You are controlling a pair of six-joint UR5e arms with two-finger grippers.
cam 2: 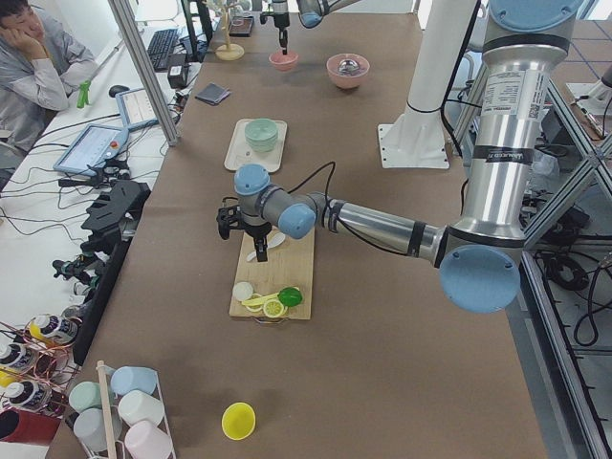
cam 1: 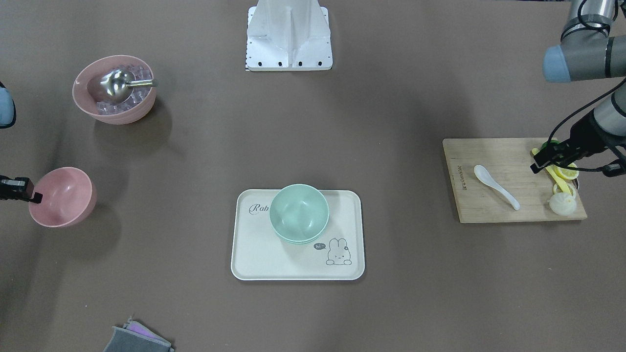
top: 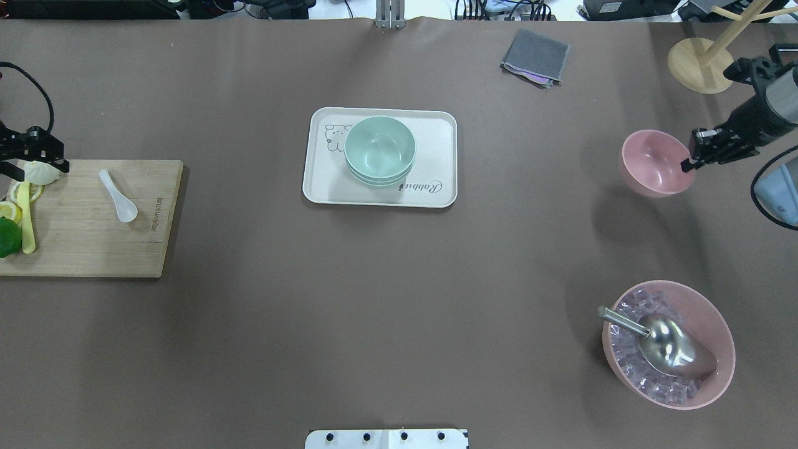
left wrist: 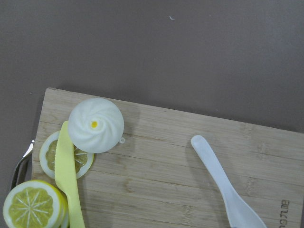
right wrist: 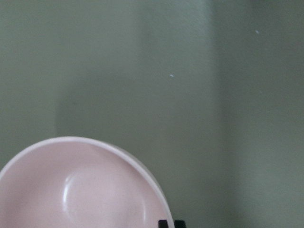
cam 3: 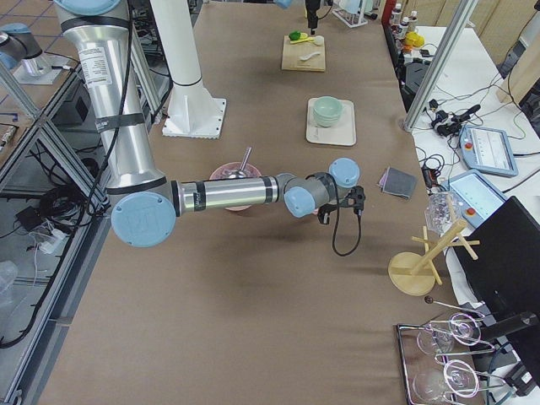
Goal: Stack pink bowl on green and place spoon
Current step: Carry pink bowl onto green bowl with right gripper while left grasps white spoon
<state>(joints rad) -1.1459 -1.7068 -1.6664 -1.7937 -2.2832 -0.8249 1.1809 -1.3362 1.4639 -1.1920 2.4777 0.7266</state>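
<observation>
The right claw (cam 1: 35,197) pinches the pink bowl (cam 1: 63,195) by its rim. The left claw (cam 1: 536,163) hangs over the cutting board (cam 1: 494,156); it is wide open.

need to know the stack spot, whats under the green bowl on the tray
The green bowl sits nested in a lower green bowl, only its rim showing; whether more lie between, I cannot tell. Both stand on the cream tray, whose surface beneath them is covered.

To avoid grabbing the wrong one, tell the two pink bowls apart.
The small pink bowl is empty; the large pink bowl holds ice cubes and a metal scoop. The small one has the right gripper at its rim; the large one has none near. Both are pink and upright.
</observation>
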